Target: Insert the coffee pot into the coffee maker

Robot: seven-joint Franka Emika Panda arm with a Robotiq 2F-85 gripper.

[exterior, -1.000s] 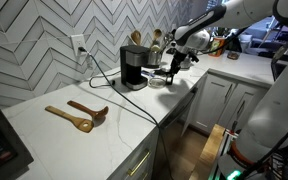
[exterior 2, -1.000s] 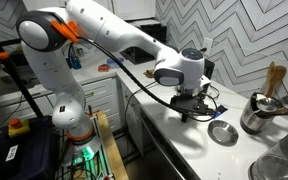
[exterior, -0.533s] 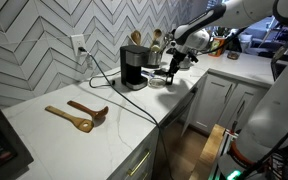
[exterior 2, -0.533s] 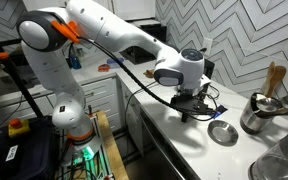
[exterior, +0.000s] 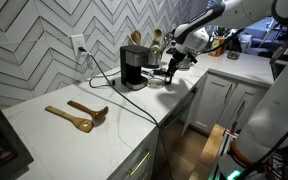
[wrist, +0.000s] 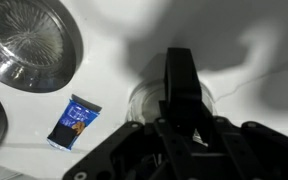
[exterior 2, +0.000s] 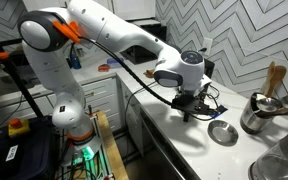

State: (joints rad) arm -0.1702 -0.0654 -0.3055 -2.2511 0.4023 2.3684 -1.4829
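The black coffee maker [exterior: 132,66] stands by the tiled wall with its cord trailing over the counter. The clear-glass coffee pot [exterior: 156,80] sits on the counter beside it, outside the recess. My gripper [exterior: 170,72] is right over the pot. In the wrist view the pot's black handle is between the two fingers [wrist: 181,62], a dark bar across the pot's round glass rim [wrist: 144,100], so the gripper looks shut on the handle. In an exterior view the gripper [exterior 2: 190,110] hides most of the pot.
A round metal bowl [exterior 2: 221,132] lies on the counter near the gripper, also in the wrist view [wrist: 29,40]. A blue packet [wrist: 76,118] lies beside the pot. A metal pot with wooden utensils [exterior 2: 260,112] stands further along. Wooden spoons [exterior: 79,115] lie on the counter.
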